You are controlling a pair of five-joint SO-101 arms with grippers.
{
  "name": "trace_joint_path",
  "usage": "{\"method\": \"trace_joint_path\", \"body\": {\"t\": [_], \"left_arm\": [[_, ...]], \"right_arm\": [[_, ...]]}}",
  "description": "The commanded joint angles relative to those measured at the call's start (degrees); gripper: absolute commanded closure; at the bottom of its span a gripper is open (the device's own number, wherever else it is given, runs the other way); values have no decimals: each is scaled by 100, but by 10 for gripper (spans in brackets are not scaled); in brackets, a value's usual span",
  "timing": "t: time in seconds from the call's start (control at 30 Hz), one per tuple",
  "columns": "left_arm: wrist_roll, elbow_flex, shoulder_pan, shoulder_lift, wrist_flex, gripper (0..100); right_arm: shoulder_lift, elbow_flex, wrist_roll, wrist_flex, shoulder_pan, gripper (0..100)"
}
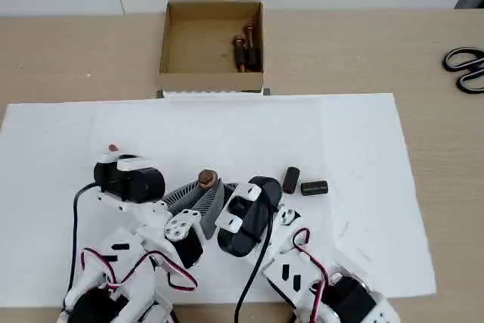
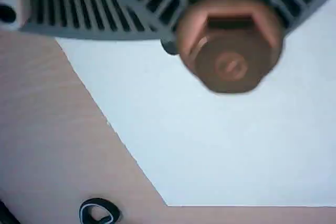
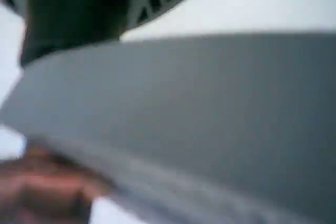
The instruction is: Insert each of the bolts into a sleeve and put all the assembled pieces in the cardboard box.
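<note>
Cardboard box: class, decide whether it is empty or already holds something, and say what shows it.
Not empty: sleeved copper bolts lie by the right-hand wall of the cardboard box in the high view.

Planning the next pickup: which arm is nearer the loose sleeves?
Right. The right arm sits just beside the loose sleeves; the left arm is beyond it, holding a bolt.

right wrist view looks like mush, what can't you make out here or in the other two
Right wrist view: a blurred grey surface close to the lens hides the scene.
Shank of the bolt: hidden by the left gripper, high view.
The assembled pieces in the cardboard box: too small to count, high view.
The scissors: cut off by the high view's right edge.
</note>
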Motion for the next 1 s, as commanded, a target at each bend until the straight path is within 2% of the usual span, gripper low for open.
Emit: {"method": "trace_joint_path", "body": {"t": [0.0, 0.17, 0.63, 0.8, 0.97], "left_arm": [[-97, 22, 0, -9, 281, 995], [-149, 171, 0, -9, 431, 995], [-308, 57, -44, -18, 185, 991], [-334, 40, -290, -9, 220, 881], [-536, 22, -360, -18, 352, 874]], "right_arm": [[-48, -114, 79, -312, 13, 995], [-48, -114, 334, -321, 13, 995], [-48, -105, 325, -321, 13, 995], [-48, -70, 325, -321, 13, 995], [-48, -70, 325, -277, 22, 995]]}}
